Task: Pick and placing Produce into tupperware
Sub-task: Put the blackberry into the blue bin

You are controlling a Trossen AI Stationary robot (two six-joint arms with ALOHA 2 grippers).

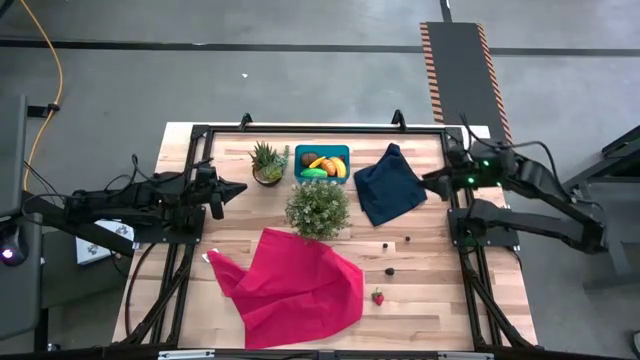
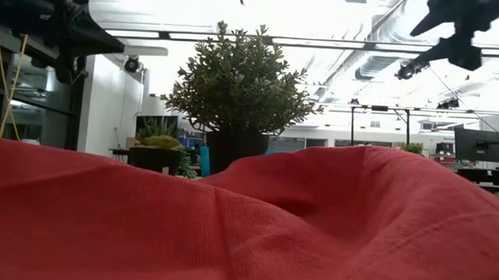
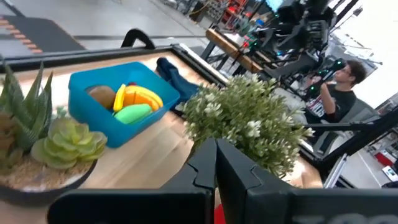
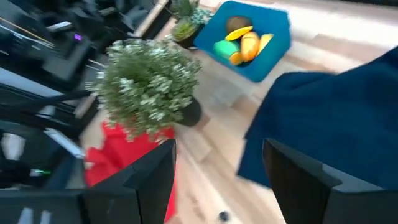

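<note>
The teal tupperware (image 1: 322,163) stands at the table's far side. It holds produce: a brown oval (image 3: 102,96), yellow and orange pieces (image 3: 142,97) and a green piece (image 3: 132,112). On the bare wood near the front right lie a red strawberry (image 1: 378,297) and small dark bits (image 1: 390,270). My left gripper (image 1: 235,188) is shut and holds nothing, hovering left of the bushy plant. My right gripper (image 1: 430,182) is open and holds nothing, raised at the right edge of the navy cloth.
A bushy potted plant (image 1: 318,208) stands mid-table, and a succulent pot (image 1: 268,163) stands left of the tub. The navy cloth (image 1: 390,185) lies right of the tub. A crumpled red cloth (image 1: 295,285) covers the front middle. A person (image 3: 339,87) sits beyond the table.
</note>
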